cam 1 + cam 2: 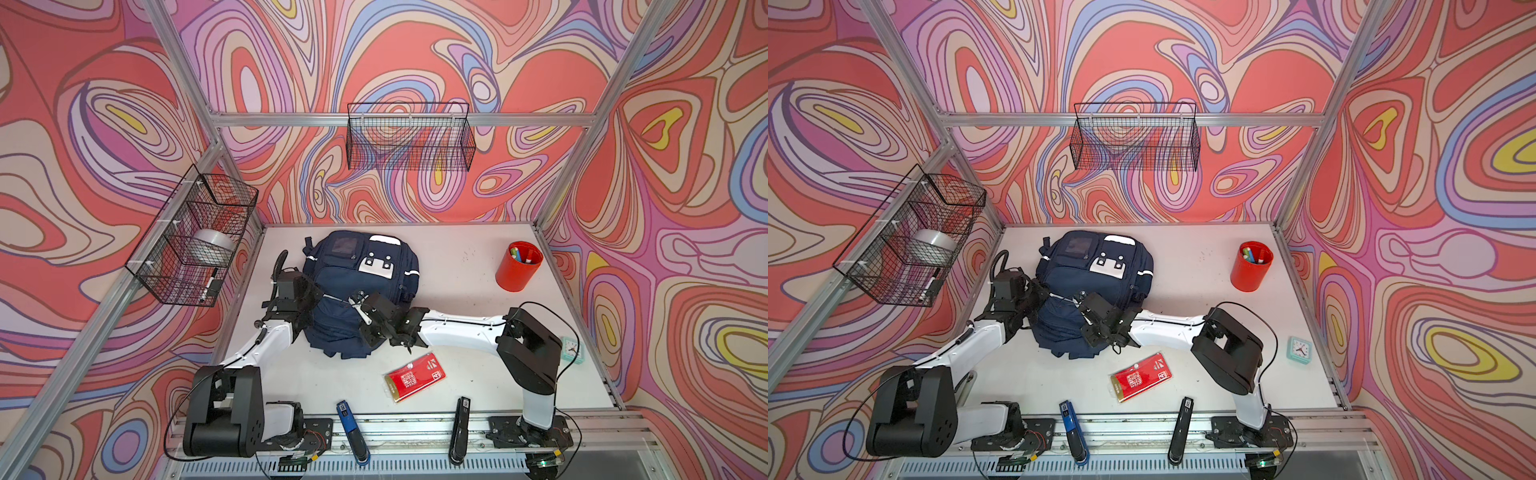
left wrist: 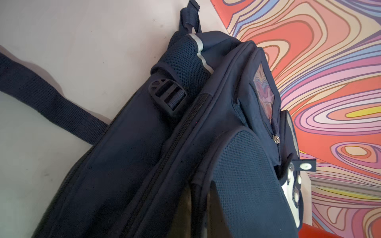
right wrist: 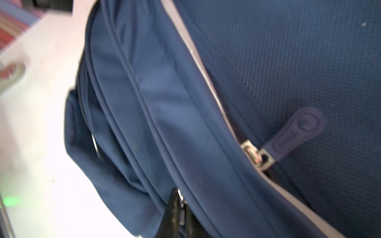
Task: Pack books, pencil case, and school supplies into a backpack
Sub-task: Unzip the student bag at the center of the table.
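Both hands are clenched at the backpack [image 1: 332,270], the left hand [image 1: 311,296] on its flank, the right hand [image 1: 358,302] pinched on a zip pull [image 3: 181,196], while the red packet [image 1: 415,377] is seen on the table [image 1: 457,291] just robot-side of the backpack, nearer the right hand.

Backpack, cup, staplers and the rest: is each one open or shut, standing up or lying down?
backpack: lying front up, side zip looks shut
left gripper: shut, at the backpack's side
right gripper: shut on a metal pull at the backpack's seam
red packet: lying flat, not packed
red cup: upright, markers inside
blue stapler: lying shut
black stapler: lying shut
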Available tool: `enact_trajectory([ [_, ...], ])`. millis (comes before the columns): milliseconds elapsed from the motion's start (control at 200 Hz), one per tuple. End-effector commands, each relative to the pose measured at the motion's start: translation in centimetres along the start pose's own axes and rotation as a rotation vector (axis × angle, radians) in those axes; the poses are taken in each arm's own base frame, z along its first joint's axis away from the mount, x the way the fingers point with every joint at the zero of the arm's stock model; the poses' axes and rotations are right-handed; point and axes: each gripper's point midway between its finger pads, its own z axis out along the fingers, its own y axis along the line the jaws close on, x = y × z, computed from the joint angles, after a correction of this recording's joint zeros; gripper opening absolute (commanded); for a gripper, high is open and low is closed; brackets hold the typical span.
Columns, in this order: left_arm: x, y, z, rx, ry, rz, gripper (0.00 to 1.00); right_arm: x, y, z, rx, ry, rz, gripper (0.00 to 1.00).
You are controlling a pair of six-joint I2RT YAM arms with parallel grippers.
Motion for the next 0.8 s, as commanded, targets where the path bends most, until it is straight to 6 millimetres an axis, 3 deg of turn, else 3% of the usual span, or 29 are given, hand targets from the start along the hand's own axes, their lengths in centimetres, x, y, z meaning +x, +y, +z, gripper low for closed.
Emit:
enact_trajectory([
  [0, 2.3, -3.2, -0.8, 0.122, 0.071, -0.057, 0.0, -5.4, 3.0, 0.1, -0.079, -0.166, 0.096, 0.0],
  [85, 2.7, -3.6, -1.0, 0.14, 0.078, -0.069, 0.0, -5.0, 3.5, 1.8, -0.08, -0.126, 0.084, 0.0],
  [195, 3.8, -3.3, -1.1, 0.155, 0.098, -0.096, 0.0, -4.9, 4.0, 2.6, -0.094, -0.12, 0.074, 0.0],
  [386, 6.0, -3.9, -2.4, 0.179, 0.151, -0.022, 0.0, -4.7, 0.9, 0.3, -0.029, -0.108, 0.061, 0.0],
  [501, 5.8, -6.0, -3.8, 0.269, 0.154, 0.084, 0.5, -3.2, -2.2, -2.2, 0.014, -0.083, 0.083, 0.0],
  [566, 5.6, -7.1, -4.7, 0.304, 0.166, 0.148, 0.64, -1.7, -3.2, -3.2, -0.004, -0.04, 0.049, 0.0],
  [641, 5.2, -7.5, -4.9, 0.293, 0.164, 0.183, 0.72, 0.0, -5.4, -4.1, 0.033, 0.02, 0.032, 0.0],
  [676, 5.1, -7.7, -4.8, 0.296, 0.17, 0.197, 0.73, 1.3, -6.3, -4.0, 0.029, 0.061, 0.023, 0.0],
  [706, 5.0, -7.9, -4.7, 0.301, 0.179, 0.21, 0.72, 1.0, -7.1, -5.2, 0.045, 0.052, 0.025, 0.0],
  [791, 4.8, -9.0, -4.1, 0.315, 0.206, 0.274, 0.72, 2.5, -10.1, -6.3, 0.113, 0.08, 0.034, 0.0],
])
